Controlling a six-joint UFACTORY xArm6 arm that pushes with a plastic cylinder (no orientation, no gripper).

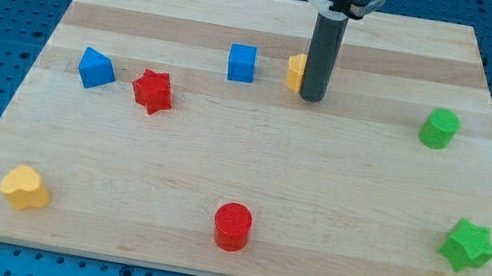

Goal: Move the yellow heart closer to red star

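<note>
- Camera view: the yellow heart [24, 187] sits near the desk's [250, 174] bottom-left corner. The red star [153, 91] is well apart from it, up and to the view's right, just beside a blue block [96, 68].
- The heart looks small, hard and light. I think it will slide easily on the smooth wood. It may also spin if it is pushed off-centre.
- There is nothing to grab it with, so it must be pushed. A good spot to push is its lower-left side, so it goes toward the star.
- My tip [311, 98] is far from the heart, near the view's top. It is right beside another yellow block [295, 71], which the rod partly hides. A blue cube [242, 62] is near, to the left.
- No pincer shows here, only the rod, so nothing is held.
- A red cylinder [232, 226], a green cylinder [439, 128] and a green star [467, 245] sit away from the path.
</note>
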